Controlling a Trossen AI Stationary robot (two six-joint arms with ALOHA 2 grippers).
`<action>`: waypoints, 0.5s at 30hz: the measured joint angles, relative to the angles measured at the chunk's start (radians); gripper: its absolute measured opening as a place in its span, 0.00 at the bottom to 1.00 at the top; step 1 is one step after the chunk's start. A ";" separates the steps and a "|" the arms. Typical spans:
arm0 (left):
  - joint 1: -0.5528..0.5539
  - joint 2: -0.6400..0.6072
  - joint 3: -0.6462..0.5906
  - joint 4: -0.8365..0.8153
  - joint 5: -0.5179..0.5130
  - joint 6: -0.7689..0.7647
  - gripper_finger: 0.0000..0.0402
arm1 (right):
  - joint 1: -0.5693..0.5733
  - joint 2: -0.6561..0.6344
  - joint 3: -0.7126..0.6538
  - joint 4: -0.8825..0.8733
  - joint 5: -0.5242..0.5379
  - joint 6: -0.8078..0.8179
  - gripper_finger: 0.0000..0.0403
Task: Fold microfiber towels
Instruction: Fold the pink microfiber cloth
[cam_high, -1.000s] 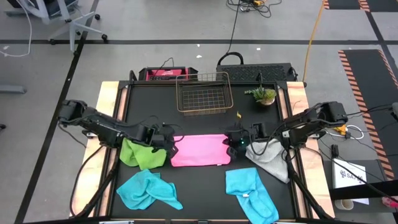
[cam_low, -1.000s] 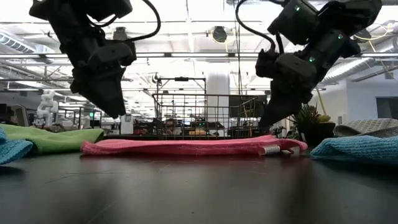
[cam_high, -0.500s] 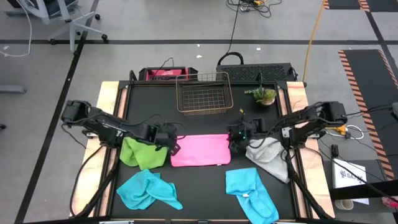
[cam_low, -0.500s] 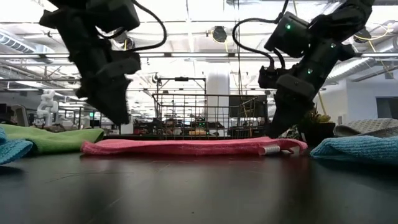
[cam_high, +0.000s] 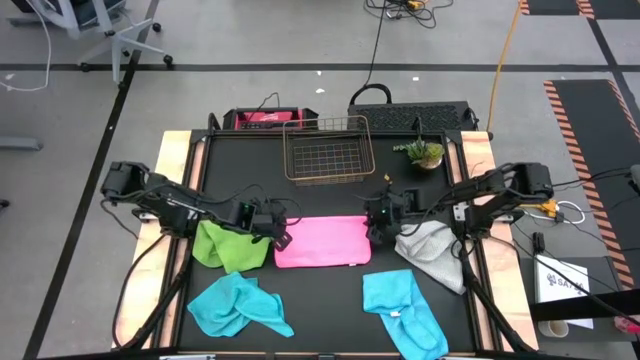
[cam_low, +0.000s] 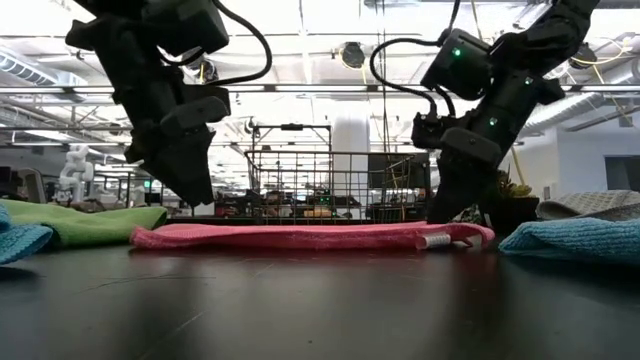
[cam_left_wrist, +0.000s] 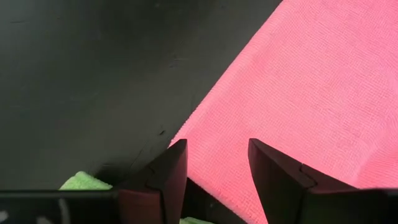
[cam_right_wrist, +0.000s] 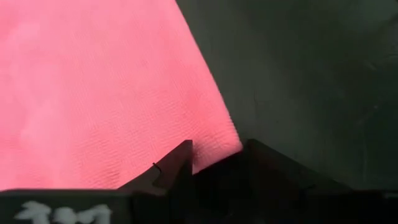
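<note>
Left gripper (cam_high: 281, 233) hangs just above the pink towel's (cam_high: 322, 241) left edge, its fingers (cam_left_wrist: 171, 169) standing apart with pink cloth showing between them and nothing held. To its left the lime green towel (cam_high: 229, 246) lies bunched on the black table (cam_high: 250, 170), close to the pink one's left side. One turquoise towel (cam_high: 236, 304) lies crumpled at the near left. The pink towel is folded flat at the table's middle, a copper wire basket (cam_high: 328, 151) standing well beyond it on the far side. Right gripper (cam_high: 377, 231) hovers over the pink towel's right edge, its fingers (cam_right_wrist: 173, 168) parted and empty. The second turquoise towel (cam_high: 403, 309) lies near right. The light grey towel (cam_high: 436, 251) sits rumpled right of the pink one, under the right arm. A small potted plant (cam_high: 424, 153) stands far right.
</note>
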 joint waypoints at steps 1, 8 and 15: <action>0.000 0.000 0.000 0.000 0.000 0.000 0.43 | 0.000 0.010 0.000 -0.001 -0.001 0.000 0.36; 0.004 0.000 0.000 -0.001 0.000 -0.005 0.43 | 0.000 0.046 0.000 0.094 -0.009 0.026 0.35; 0.004 0.000 0.000 0.006 0.000 -0.013 0.43 | 0.000 0.046 0.000 0.066 -0.074 0.102 0.17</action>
